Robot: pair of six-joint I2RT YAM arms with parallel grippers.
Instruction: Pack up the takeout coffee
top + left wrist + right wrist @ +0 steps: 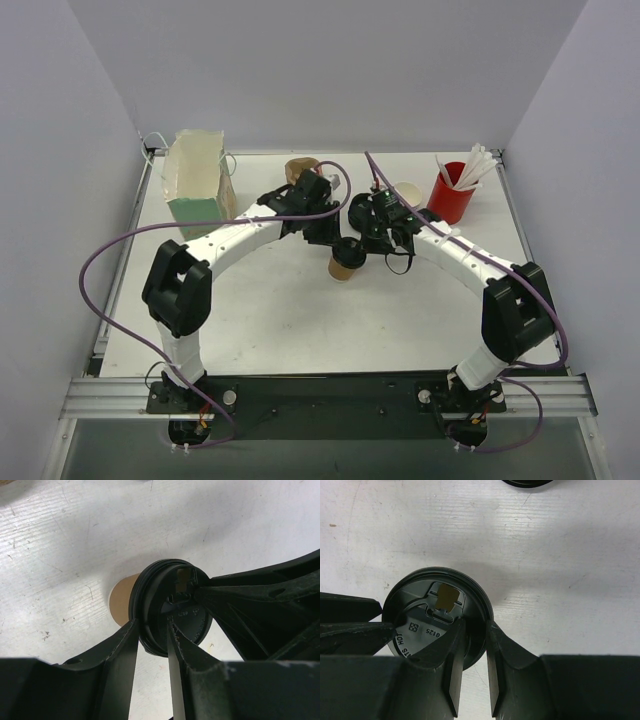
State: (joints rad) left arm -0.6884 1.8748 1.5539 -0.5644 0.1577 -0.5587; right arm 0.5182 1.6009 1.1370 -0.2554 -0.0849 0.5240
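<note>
The takeout coffee [344, 265], a brown paper cup with a black lid [172, 605], is at the middle of the table between both arms. In the left wrist view its brown wall [121, 602] shows beside the lid. My right gripper [472, 630] is shut on the lid's rim [482, 607], one finger on top and one outside. My left gripper [152, 627] straddles the opposite rim with its jaws a little apart, open. From above, the left gripper [335, 242] and right gripper [358, 248] meet over the cup.
An open green and white paper bag [195, 180] stands at the back left. A stack of tan cups [298, 170] and a pale cup [408, 190] sit behind the grippers. A red cup with white sticks [450, 195] is at the back right. Another black lid [525, 482] lies nearby.
</note>
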